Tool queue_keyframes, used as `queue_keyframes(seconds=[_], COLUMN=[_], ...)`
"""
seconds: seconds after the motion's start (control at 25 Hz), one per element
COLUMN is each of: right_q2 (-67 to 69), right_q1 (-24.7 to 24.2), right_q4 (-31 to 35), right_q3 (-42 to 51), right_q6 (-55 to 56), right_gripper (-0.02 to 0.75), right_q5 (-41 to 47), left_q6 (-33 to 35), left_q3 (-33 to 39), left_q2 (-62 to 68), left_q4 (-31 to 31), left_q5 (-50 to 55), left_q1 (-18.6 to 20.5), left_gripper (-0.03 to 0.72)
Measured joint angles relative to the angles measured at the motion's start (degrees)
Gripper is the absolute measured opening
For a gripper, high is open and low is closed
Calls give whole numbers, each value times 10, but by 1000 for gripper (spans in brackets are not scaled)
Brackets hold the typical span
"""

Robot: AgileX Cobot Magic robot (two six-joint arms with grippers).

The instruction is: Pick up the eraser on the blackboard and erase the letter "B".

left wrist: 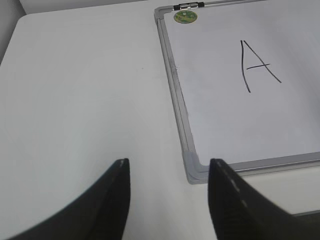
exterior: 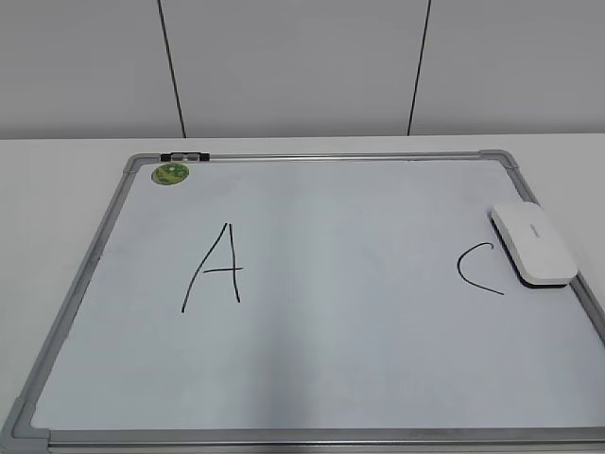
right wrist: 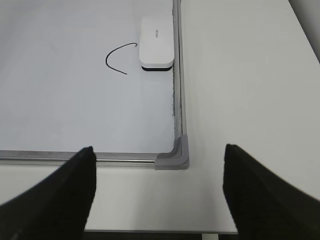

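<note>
The blackboard (exterior: pixel 312 378) is a pale glossy whiteboard with a grey frame, lying flat on the white table. The white eraser (exterior: pixel 531 243) lies on it at the right edge, beside the black "C" (exterior: pixel 477 269); it also shows in the right wrist view (right wrist: pixel 156 41). A black "A" (exterior: pixel 216 268) is at the left. No letter "B" shows; the space between "A" and "C" is blank. My left gripper (left wrist: pixel 169 172) is open and empty over the table by the board's near-left corner. My right gripper (right wrist: pixel 159 157) is open and empty near the board's near-right corner. Neither gripper shows in the exterior view.
A round green magnet (exterior: pixel 171 173) sits at the board's far-left corner, next to a dark clip (exterior: pixel 184 155) on the frame. White table (left wrist: pixel 80 90) lies left of the board and also right of it (right wrist: pixel 240 75). A grey panelled wall stands behind.
</note>
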Motion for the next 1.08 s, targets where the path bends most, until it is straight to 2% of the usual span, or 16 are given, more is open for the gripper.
queue_keyframes(seconds=[0.4,1.08], right_q2=[0,0], right_q1=[0,0], right_q4=[0,0], right_q3=[0,0], right_q6=[1,1], right_gripper=[587,587], right_q5=[0,0], left_q6=[0,0], left_q3=[0,0], left_q2=[0,0], left_q4=[0,0], left_q5=[0,0], left_q1=[1,1], left_gripper=[322,316])
